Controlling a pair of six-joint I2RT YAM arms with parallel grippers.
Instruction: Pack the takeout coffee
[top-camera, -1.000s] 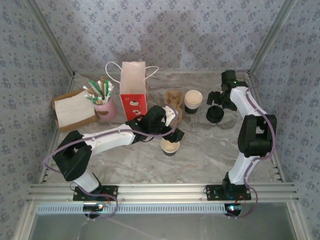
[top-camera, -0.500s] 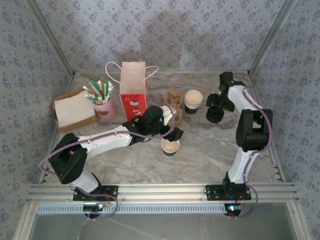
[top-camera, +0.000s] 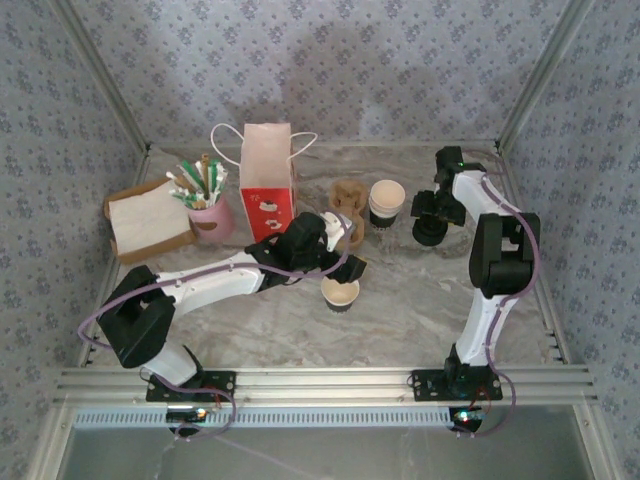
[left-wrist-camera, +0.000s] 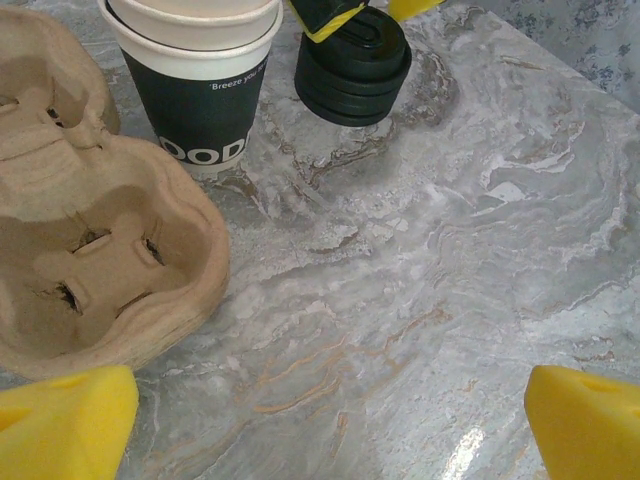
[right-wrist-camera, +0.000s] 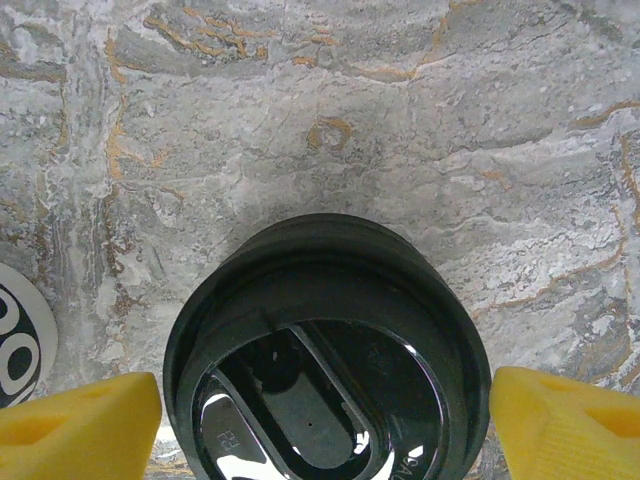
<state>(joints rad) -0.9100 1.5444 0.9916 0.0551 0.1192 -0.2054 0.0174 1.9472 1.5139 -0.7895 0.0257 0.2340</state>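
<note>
The takeout coffee's small black paper cup (top-camera: 340, 293) stands open-topped in mid-table, just in front of my left gripper (top-camera: 338, 250). That left gripper (left-wrist-camera: 322, 432) is open over bare marble, nothing between its yellow pads (left-wrist-camera: 62, 422). The round black lid (right-wrist-camera: 320, 350) tops a short stack of black lids (top-camera: 430, 231) at the right, also in the left wrist view as the lids (left-wrist-camera: 352, 65). My right gripper (right-wrist-camera: 322, 425) is lowered over the stack, open, its pads (right-wrist-camera: 80, 425) on either side of the lid's rim and very close to it.
A stack of black cups with white rims (top-camera: 387, 203) stands left of the lids, next to the brown cardboard carrier (left-wrist-camera: 95, 250). The red paper bag (top-camera: 268, 180) stands upright behind. A pink cup of stirrers (top-camera: 205, 215) and a napkin tray (top-camera: 150, 220) sit far left.
My right gripper has moved down onto the lid stack, and its jaws have narrowed towards the rim. The left arm shifted slightly, then held still.
</note>
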